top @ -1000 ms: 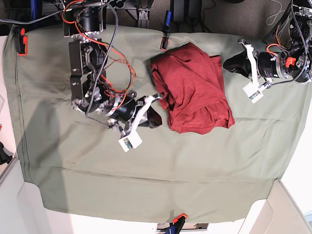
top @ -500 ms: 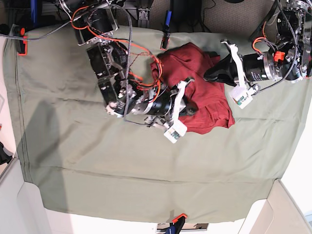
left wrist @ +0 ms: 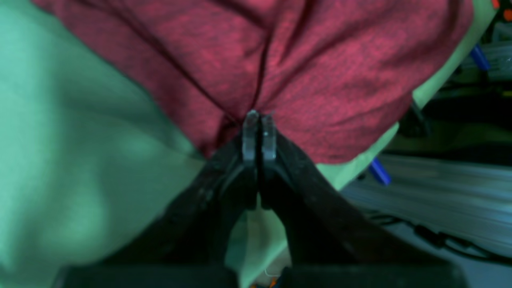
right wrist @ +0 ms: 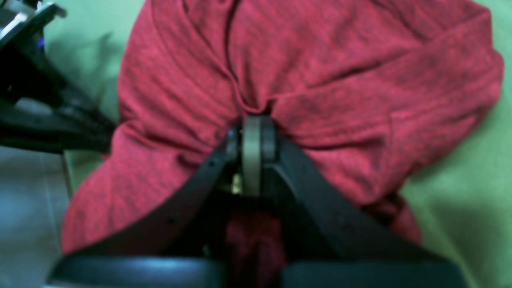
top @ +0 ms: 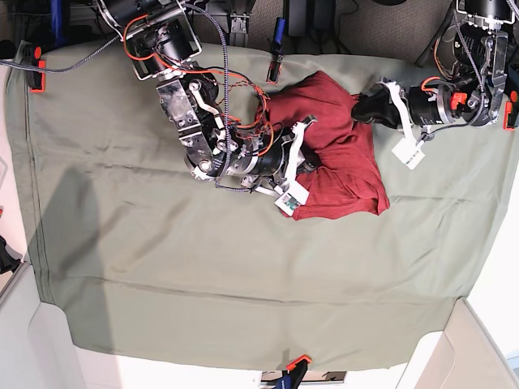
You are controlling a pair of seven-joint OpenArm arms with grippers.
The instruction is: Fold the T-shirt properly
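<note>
Base view: wide sage-green cloth (top: 162, 267) over table, orange clamps (top: 36, 69) at edges; rumpled maroon knit T-shirt (top: 349, 182) near far edge.

Left wrist: left gripper (left wrist: 259, 120) pinched closed against heathered fabric.

Right wrist: right gripper (right wrist: 252, 124) likewise closed, pressing into soft folds.

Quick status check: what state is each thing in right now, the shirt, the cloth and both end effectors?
T-shirt: bunched, partly folded, lying on the cloth.
Sage-green cloth: spread over the table, lightly wrinkled.
Left end effector: shut, tips pressed into the shirt's edge.
Right end effector: shut, tips pushed into the shirt's fabric.
</note>
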